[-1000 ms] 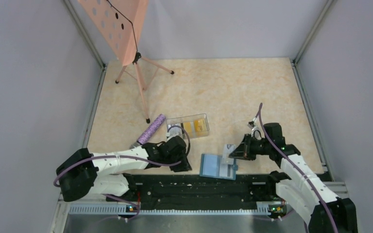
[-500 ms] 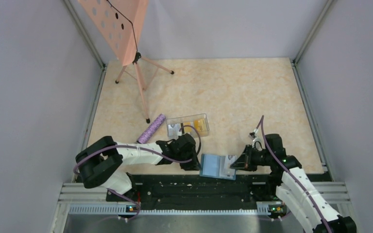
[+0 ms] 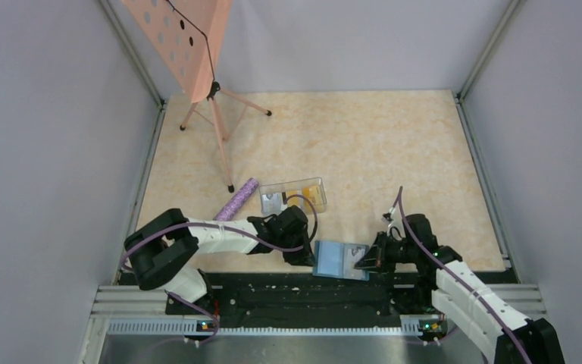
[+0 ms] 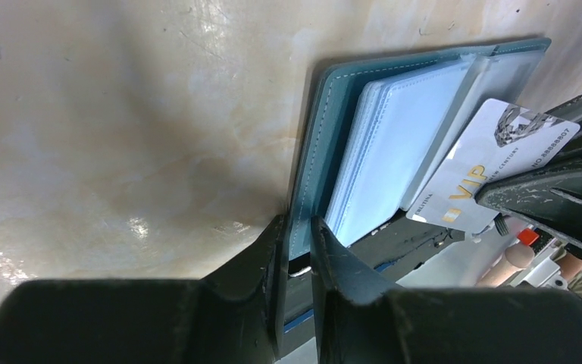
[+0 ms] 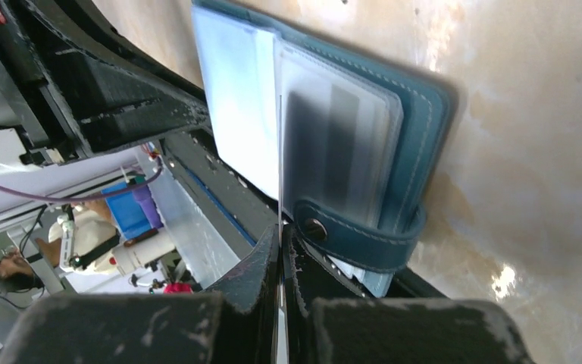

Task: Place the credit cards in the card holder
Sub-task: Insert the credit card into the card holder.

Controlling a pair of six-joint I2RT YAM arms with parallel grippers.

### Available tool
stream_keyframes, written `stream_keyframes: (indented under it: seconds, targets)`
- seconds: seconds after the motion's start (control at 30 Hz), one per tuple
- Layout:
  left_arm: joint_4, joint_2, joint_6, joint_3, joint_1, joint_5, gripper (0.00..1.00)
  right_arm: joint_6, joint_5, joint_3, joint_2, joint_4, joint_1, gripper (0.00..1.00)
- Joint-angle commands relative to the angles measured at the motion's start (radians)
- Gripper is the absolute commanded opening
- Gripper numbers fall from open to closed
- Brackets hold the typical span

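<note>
Open teal card holder [image 3: 339, 259] lies on the tabletop [image 3: 348, 152]. Left jaws, barely parted, pinch its left cover. Right jaws, closed at its right side, grip a white card [image 4: 492, 167] lettered "VIP" in gold, its corner at the holder's clear sleeves.

From the left wrist, the white card [image 4: 492, 167] has its lower edge hidden behind the right hand [image 4: 546, 171] — from the right wrist it shows edge-on only. Overhead, the clear box [image 3: 294, 196] holds contents too small to tell; the pink stand [image 3: 186, 42] is cut off at the top.
</note>
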Motion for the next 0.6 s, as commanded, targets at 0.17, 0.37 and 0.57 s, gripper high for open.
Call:
stream_keyframes:
  seconds: [0.17,0.37,0.57]
  targets:
    - [-0.028,0.043,0.023,-0.016,0.002,-0.007,0.2,0.007,-0.003,-0.001,0.135,0.229,0.013,0.0]
    - [-0.029,0.072,0.037,-0.003,0.002,0.012,0.18,0.002,-0.013,-0.006,0.23,0.325,0.013,0.0]
    - [-0.033,0.094,0.046,0.003,0.003,0.023,0.16,0.003,-0.046,0.001,0.349,0.421,0.015,0.0]
